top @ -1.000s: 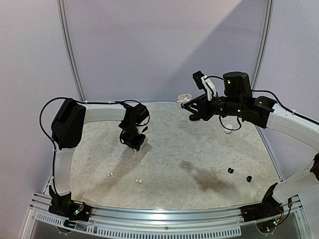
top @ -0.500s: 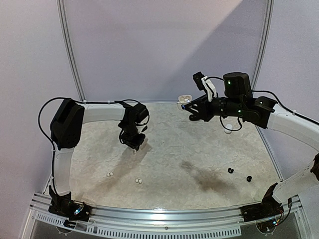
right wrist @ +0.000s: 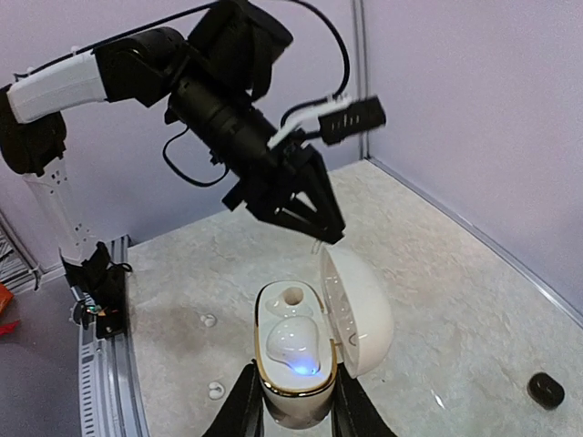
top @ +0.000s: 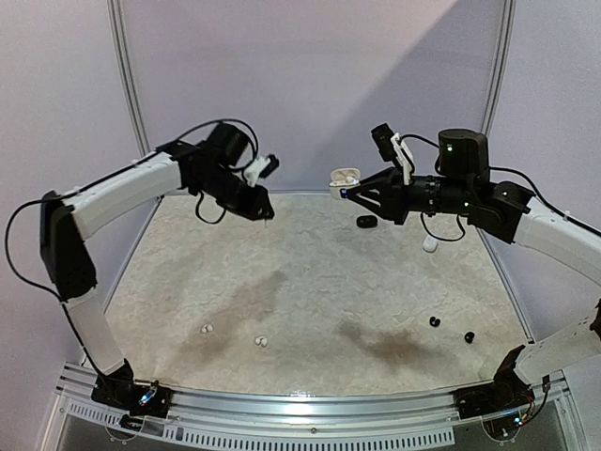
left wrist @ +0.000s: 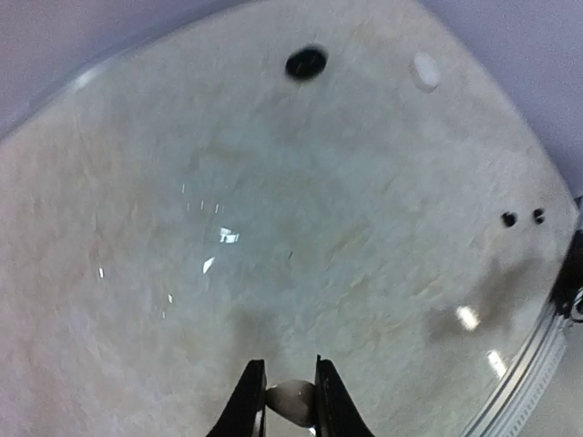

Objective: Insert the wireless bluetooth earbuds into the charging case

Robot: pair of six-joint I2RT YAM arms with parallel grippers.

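- My left wrist camera shows the left gripper [left wrist: 288, 381] pinched tight on a white earbud [left wrist: 291, 401]; overhead, that bud is too small to make out.
- My right wrist camera shows the right gripper [right wrist: 298, 408] clamped on the white charging case [right wrist: 290, 364], lid up, one seated bud [right wrist: 296, 344] glowing blue.
- Only the overhead view shows both arms raised, their grippers facing each other, well apart.
- On the table [top: 310, 282]: two white earbuds [top: 207, 329], two black earbuds [top: 434, 321], a black case [top: 367, 222].

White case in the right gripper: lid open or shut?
Open. The lid stands swung up beside the white case base in the right gripper; one earbud sits inside, the other socket is empty.
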